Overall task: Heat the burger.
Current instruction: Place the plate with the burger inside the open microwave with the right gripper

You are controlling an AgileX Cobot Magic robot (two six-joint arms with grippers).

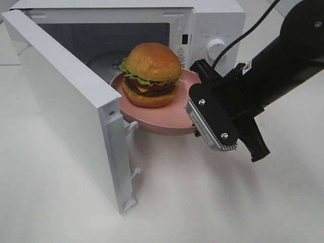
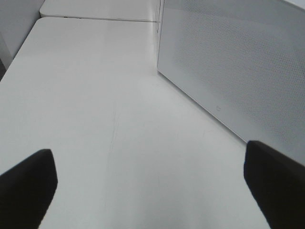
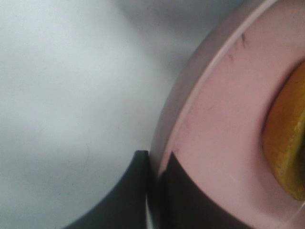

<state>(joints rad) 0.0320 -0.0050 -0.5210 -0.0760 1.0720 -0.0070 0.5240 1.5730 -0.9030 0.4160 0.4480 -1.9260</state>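
The burger (image 1: 152,76), with a golden bun, lettuce and a dark patty, sits on a round pink plate (image 1: 167,124). The plate hangs at the open mouth of the white microwave (image 1: 215,23), partly inside it. My right gripper (image 1: 194,125) is shut on the plate's near rim; the right wrist view shows its fingertips (image 3: 138,164) pinching the plate (image 3: 214,119) edge, with the burger (image 3: 288,143) at the side. My left gripper (image 2: 152,183) stands open over bare table, nothing between its fingers (image 2: 28,186). It does not show in the exterior view.
The microwave door (image 1: 66,101) stands swung wide open at the left, reaching toward the table's front. A control knob (image 1: 216,48) sits on the microwave's right panel. In the left wrist view the outer face of the open microwave door (image 2: 238,62) rises beside the white table (image 2: 95,95).
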